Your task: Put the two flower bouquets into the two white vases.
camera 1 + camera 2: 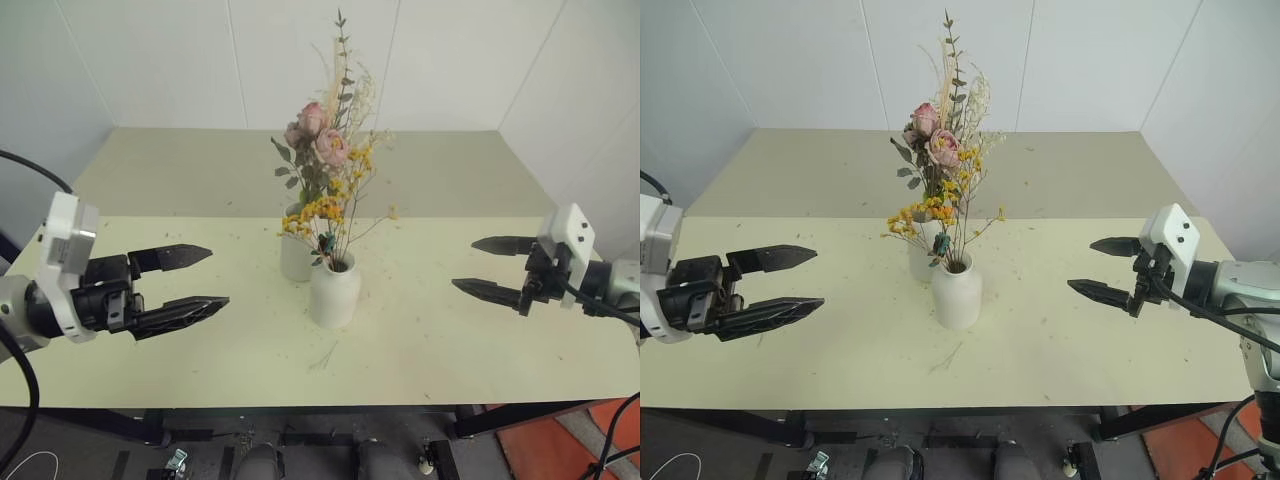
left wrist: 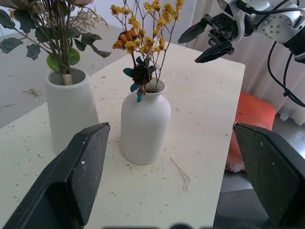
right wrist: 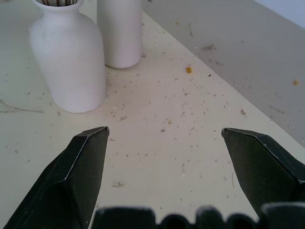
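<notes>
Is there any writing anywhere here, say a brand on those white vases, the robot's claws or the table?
None: no word, number or sign can be read in any of the views.
The taller vase and the rounder vase are plain white, with no mark on the sides that show.
The table bears only flecks of dried plant.
The left gripper and right gripper show no readable label.

Bright, even, soft lighting; faint shadows, no glare, sharp focus.
</notes>
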Robot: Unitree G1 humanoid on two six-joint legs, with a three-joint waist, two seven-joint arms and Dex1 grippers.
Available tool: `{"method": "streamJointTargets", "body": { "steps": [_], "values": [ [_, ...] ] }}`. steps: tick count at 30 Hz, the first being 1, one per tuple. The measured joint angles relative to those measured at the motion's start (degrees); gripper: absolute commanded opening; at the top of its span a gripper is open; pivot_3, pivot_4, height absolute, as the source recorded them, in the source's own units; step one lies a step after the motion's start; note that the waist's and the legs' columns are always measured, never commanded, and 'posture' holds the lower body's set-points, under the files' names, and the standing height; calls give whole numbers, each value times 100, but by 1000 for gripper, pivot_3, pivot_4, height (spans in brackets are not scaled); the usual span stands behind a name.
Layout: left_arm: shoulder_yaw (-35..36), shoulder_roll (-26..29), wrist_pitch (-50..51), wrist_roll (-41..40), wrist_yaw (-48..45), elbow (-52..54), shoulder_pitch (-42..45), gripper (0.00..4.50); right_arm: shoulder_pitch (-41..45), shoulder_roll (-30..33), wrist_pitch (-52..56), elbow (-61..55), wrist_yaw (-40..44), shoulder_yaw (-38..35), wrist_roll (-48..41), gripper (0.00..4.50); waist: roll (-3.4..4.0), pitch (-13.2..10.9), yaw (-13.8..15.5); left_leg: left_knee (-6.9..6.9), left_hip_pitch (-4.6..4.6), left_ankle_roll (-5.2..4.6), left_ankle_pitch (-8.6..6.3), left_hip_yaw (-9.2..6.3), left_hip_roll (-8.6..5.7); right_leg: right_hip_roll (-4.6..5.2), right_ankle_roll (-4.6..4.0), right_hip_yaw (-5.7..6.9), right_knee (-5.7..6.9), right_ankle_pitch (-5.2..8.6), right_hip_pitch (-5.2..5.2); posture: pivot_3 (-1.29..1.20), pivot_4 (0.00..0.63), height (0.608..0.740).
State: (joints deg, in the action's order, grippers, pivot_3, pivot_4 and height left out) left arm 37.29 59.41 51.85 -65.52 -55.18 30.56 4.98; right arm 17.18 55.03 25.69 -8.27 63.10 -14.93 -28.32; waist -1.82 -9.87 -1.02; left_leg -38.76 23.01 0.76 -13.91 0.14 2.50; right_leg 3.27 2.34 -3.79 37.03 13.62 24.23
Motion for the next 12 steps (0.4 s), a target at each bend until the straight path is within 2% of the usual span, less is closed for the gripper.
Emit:
{"method": "streamJointTargets", "body": {
  "steps": [12],
  "values": [
    [216, 58, 78, -180, 67, 83, -290, 4500, -17, -20, 0, -95, -5, 0, 0, 4472, 0, 0, 0, 0, -2, 0, 0, 1, 1, 0, -1, 0, 0, 0, -1, 0, 150, 740]
  ]
}}
